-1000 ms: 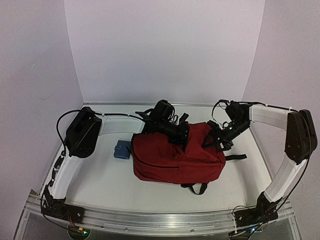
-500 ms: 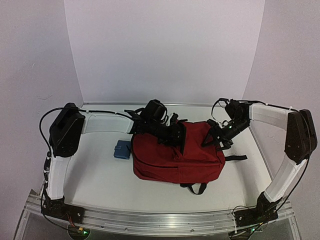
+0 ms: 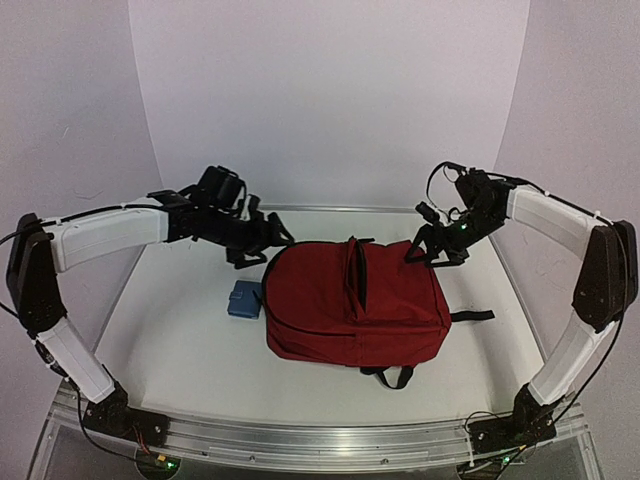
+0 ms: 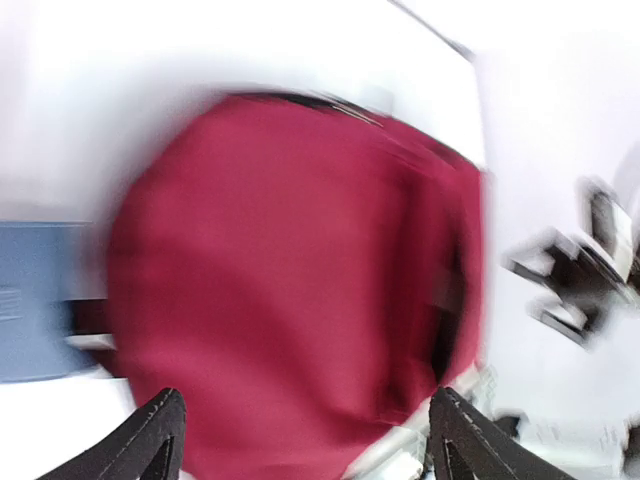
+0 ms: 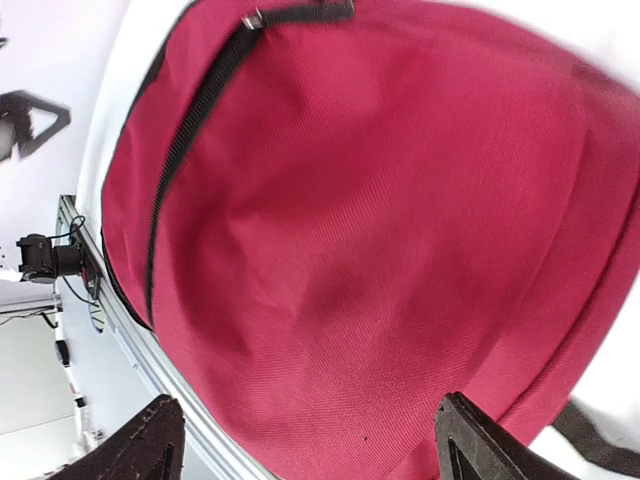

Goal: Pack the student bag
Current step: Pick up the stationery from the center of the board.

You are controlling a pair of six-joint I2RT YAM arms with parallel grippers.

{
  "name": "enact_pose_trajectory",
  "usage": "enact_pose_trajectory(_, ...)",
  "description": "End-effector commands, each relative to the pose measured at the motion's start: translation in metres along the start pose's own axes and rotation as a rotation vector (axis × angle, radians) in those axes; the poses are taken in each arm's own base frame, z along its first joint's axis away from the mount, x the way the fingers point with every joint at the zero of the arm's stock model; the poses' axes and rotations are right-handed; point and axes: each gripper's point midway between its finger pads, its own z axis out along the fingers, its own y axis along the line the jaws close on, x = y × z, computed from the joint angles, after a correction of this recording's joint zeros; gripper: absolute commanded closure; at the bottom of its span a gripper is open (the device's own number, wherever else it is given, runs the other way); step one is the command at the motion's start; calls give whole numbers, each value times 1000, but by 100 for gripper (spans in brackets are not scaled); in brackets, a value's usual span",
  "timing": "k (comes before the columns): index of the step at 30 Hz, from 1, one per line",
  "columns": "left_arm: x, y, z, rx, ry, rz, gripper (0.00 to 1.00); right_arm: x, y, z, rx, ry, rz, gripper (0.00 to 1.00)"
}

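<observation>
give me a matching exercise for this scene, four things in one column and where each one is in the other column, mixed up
Things:
1. student bag
2. blue item
3. left gripper
4. right gripper

Places:
a. raised, near the bag's far right corner
b. lying flat beside the bag's left side
c. in the middle, zipper facing up
d. raised, near the bag's far left corner

Pairs: 1-c, 2-b, 3-d, 4-a

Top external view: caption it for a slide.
Red bag on table, blue item beside it; left arm and right arm flank its far end, jaws open.
</observation>
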Motion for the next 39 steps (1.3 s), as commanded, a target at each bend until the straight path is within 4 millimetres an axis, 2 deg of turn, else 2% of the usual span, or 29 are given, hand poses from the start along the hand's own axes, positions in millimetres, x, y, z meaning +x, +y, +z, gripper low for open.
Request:
enact_pose_trajectory(1, -3, 77, -37, -205, -40, -150, 13, -26, 15, -26, 42, -84, -124, 12)
enact_pose_trajectory(6, 12, 127, -46, -292, 21, -234, 11, -33, 27, -39, 30, -96, -202, 9)
enact_pose_trajectory(13, 26, 182, -36, -331, 96, -298, 12, -36, 34, -47, 31, -101, -247, 9)
enact_pose_trajectory(19, 19, 209, -18, -331, 125, -292, 17, -33, 34, -47, 29, -99, -243, 9)
enact_pose_trajectory(23, 15, 217, -3, -296, 138, -282, 22, -34, 35, -49, 28, -100, -244, 9)
enact_pose_trajectory(32, 10, 209, 34, -132, 169, -250, 39, -37, 39, -52, 18, -108, -260, 9)
enact_pose_trajectory(37, 5, 205, 39, -104, 157, -234, 60, -39, 40, -50, 9, -107, -258, 9)
enact_pose_trajectory(39, 2, 202, 36, -113, 145, -232, 74, -40, 40, -50, 5, -107, -256, 9)
